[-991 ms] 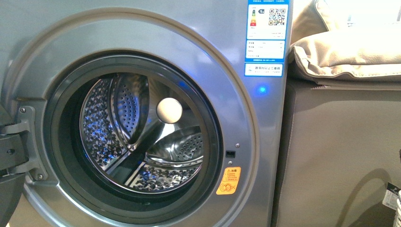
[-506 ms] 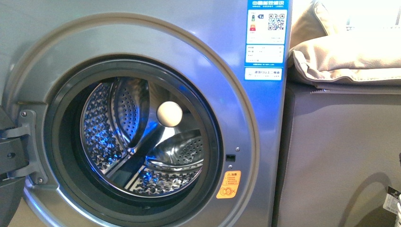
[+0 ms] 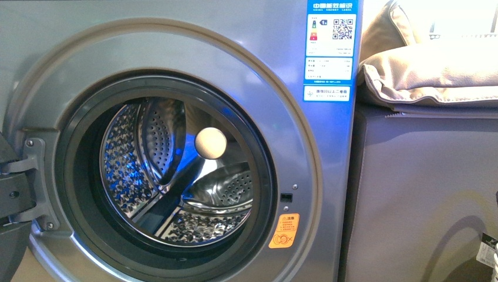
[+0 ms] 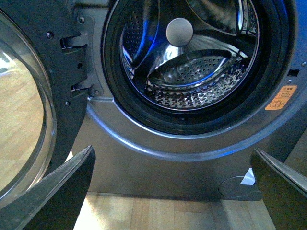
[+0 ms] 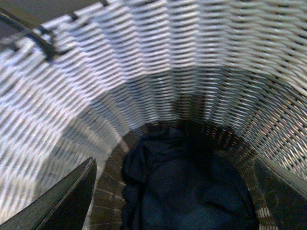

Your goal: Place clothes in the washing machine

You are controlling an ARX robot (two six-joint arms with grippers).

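Note:
The washing machine (image 3: pixel 176 35) is a grey-silver front-loader that fills the front view, with its porthole open on an empty dimpled steel drum (image 3: pixel 176 176). Its door (image 4: pixel 29 96) is swung out on the hinge side. My left gripper (image 4: pixel 172 191) hangs open and empty, low in front of the machine's base (image 4: pixel 158 167), under the porthole. The clothes (image 5: pixel 182 191) are a dark navy crumpled heap on the bottom of a white wicker basket (image 5: pixel 144 62). Inside the basket and above the heap, my right gripper (image 5: pixel 172 196) is open, its fingers (image 5: pixel 62 201) straddling the fabric without holding it. Neither arm shows in the front view.
Beige cushions (image 3: pixel 428 70) lie on a plain grey cabinet (image 3: pixel 423 188) right of the machine. An orange warning sticker (image 3: pixel 284 230) sits beside the porthole. Light wooden floor (image 4: pixel 158 213) runs under the machine. The wicker walls close in round the right gripper.
The front view has shifted a little, so the machine sits slightly lower in the picture. Blue glints on the drum and front panel have moved.

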